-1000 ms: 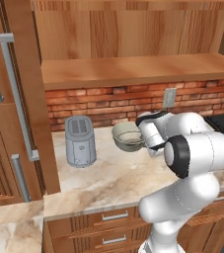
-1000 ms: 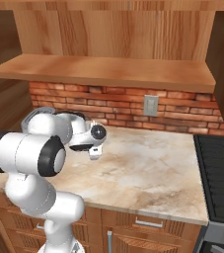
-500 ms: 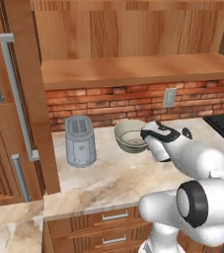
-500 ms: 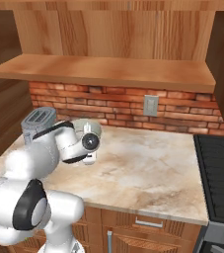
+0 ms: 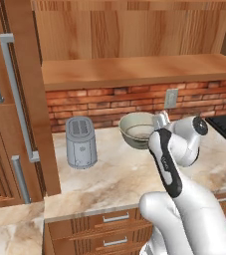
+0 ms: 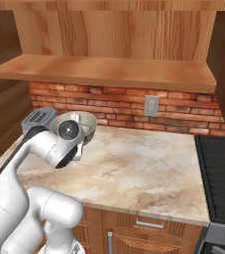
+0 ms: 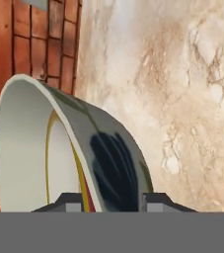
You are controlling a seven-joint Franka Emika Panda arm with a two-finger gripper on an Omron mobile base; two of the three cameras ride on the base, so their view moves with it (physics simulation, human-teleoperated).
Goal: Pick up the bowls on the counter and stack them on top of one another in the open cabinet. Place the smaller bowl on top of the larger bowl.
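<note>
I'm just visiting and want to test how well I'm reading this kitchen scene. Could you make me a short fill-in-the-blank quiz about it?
1. The claw grips a pale ____ with dark blue blotches by its rim.
2. The grey metal ____ stands on the counter, left of the arm.
3. The wall behind the counter is red ____.
4. The open cabinet above has a ____ shelf board.

Missing words: bowl; toaster; brick; wooden

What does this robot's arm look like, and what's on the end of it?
The arm is made of smooth, rounded white shells with a long dark strip along one link and round dark caps at the joints. It ends in a claw with two small dark finger tips.
</note>
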